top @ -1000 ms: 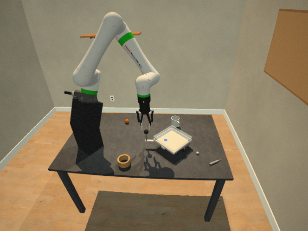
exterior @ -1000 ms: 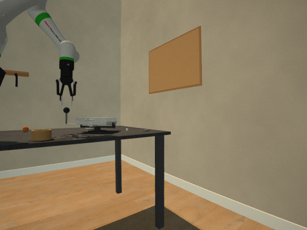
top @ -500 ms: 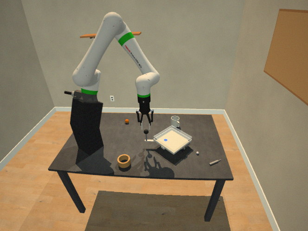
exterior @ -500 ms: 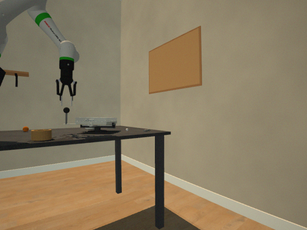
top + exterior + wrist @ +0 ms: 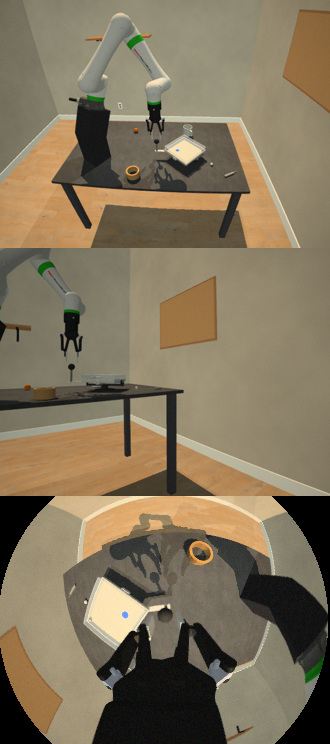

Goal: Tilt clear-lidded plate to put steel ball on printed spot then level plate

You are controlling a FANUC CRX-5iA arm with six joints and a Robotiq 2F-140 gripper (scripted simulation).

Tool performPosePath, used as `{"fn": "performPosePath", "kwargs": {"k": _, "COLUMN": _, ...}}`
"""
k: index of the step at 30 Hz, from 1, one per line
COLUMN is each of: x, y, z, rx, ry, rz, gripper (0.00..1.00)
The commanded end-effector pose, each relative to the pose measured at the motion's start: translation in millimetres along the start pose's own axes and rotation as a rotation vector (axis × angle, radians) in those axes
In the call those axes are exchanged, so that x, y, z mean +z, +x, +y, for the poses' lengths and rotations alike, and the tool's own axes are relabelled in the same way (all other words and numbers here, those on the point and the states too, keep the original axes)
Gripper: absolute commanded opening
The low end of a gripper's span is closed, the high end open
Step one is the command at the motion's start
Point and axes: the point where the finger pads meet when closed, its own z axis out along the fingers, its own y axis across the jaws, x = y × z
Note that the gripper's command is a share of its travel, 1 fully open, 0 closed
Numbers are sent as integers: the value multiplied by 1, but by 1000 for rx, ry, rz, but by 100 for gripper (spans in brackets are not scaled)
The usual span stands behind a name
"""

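1. One gripper [image 5: 155, 134] hung just above the single black knob [image 5: 156, 141], fingers partly closed and holding nothing.
2. One clear-lidded plate [image 5: 186, 152] sat level on the table [image 5: 79, 171], with one blue spot [image 5: 177, 150] (couldn't spot a ball inside).
3. Loose stuff: one tape roll [image 5: 132, 173], one orange ball [image 5: 135, 130], one mug [image 5: 187, 130], one small white ball [image 5: 211, 164], one grey bolt [image 5: 230, 174].

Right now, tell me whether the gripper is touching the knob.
Apart. The exterior view shows the gripper hanging above the black knob, with wall visible between the fingertips and the knob's top. Nothing is between the partly closed fingers.
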Motion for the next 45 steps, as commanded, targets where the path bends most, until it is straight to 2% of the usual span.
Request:
{"fn": "performPosePath", "kwargs": {"k": 1, "x": 1, "y": 0, "z": 0, "rx": 0, "ry": 0, "rz": 0, "gripper": 42}}
{"fn": "performPosePath", "kwargs": {"k": 45, "x": 25, "y": 0, "z": 0, "rx": 0, "ry": 0, "rz": 0, "gripper": 42}}
